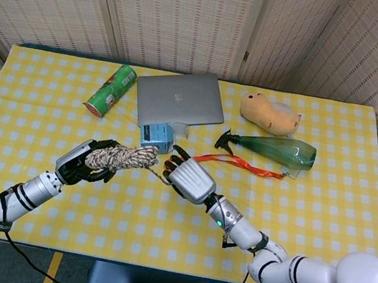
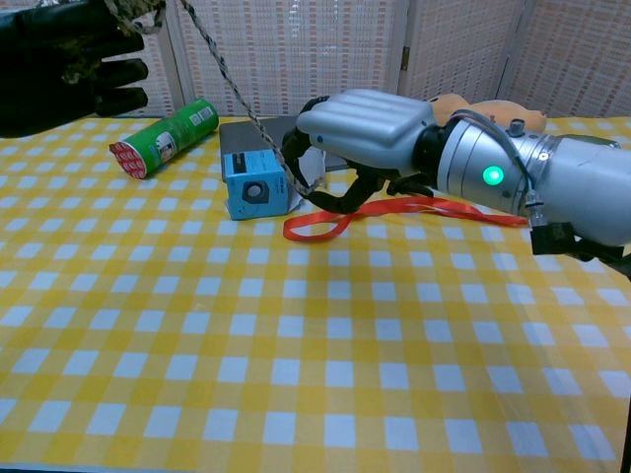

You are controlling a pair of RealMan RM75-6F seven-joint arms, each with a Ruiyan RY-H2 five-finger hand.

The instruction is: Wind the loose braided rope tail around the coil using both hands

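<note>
left hand (image 1: 82, 161) grips rope coil (image 1: 122, 157) off the table; right hand (image 1: 189, 178), at coil's 3 o'clock, fingers curled, pinches taut rope tail (image 2: 237, 91).

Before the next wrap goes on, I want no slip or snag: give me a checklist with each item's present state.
1. Left robot hand holds the rope coil: ok.
2. Right robot hand has the loose tail in its curled fingers: ok, though the exact pinch is hidden.
3. Tail runs taut between coil and right robot hand: ok in the chest view.
4. Coil lifted off the table: ok in the chest view.
5. Red lanyard clear of the right robot hand: cannot tell; it lies just under the fingers.
6. Blue box clear of the tail: cannot tell; it sits close behind it.
</note>
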